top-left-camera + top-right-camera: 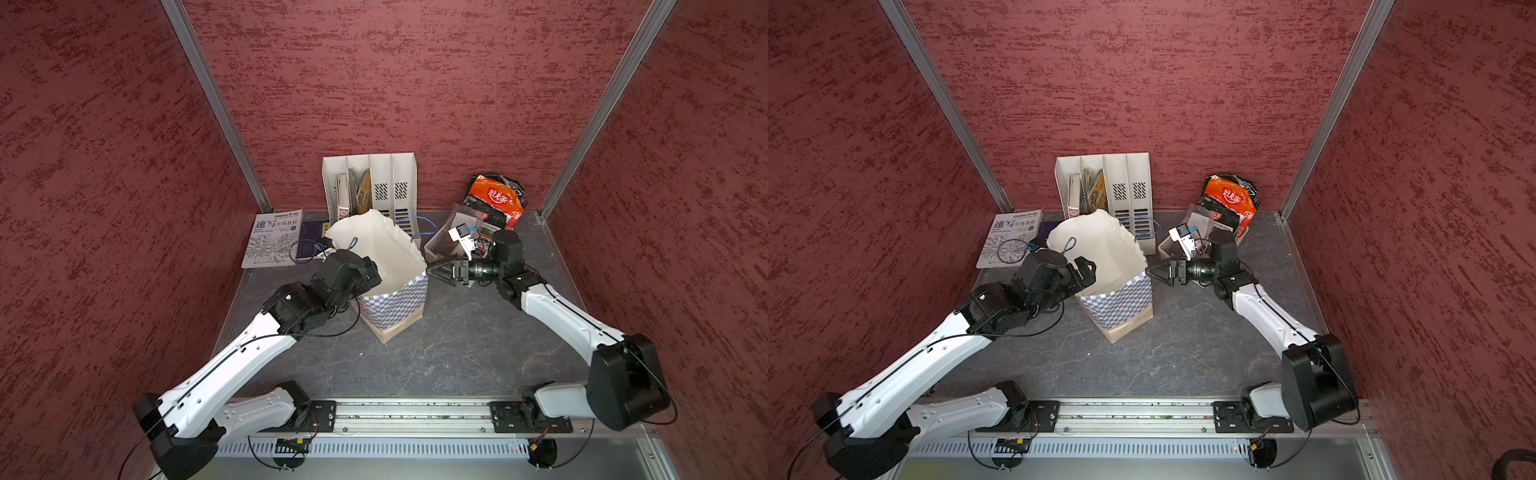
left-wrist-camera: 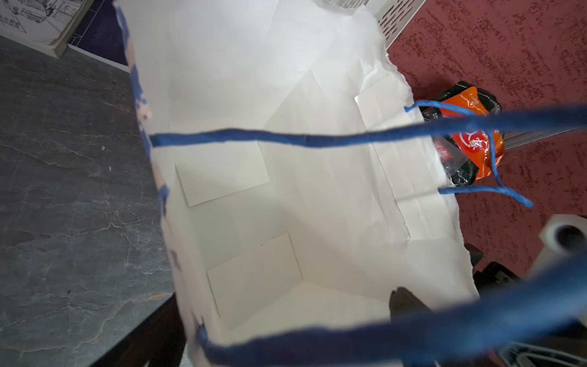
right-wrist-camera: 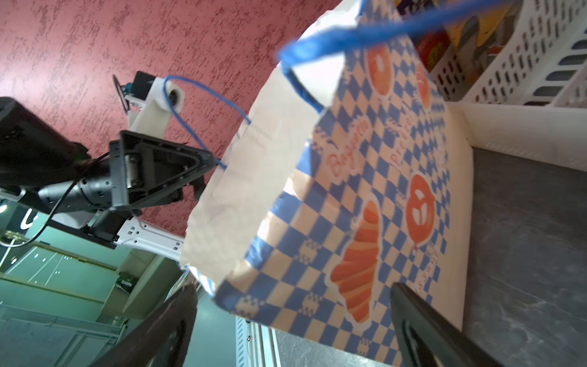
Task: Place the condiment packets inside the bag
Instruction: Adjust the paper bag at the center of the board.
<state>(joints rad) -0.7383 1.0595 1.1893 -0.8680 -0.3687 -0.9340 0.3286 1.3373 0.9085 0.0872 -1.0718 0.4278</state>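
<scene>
The bag [image 1: 397,297] stands upright mid-table, white inside, blue-checked below, mouth open and nothing in it [image 2: 286,206]. My left gripper [image 1: 1084,276] is open at its left rim. One finger sits inside the bag, the other outside, with the paper wall between them [image 2: 279,321]. A blue cord handle [image 3: 190,105] loops round the left wrist camera. My right gripper [image 1: 432,271] is open at the bag's right rim, jaws astride a checked corner [image 3: 292,317] without pinching it. The condiment packets [image 1: 494,203], orange-red and black, stand bunched at the back right, apart from both grippers.
A white perforated basket [image 1: 436,248] holds the packets' lower ends behind my right wrist. A white slotted file rack [image 1: 370,183] with books stands against the back wall behind the bag. A sketch book [image 1: 272,241] and a dark blue book [image 1: 311,243] lie back left.
</scene>
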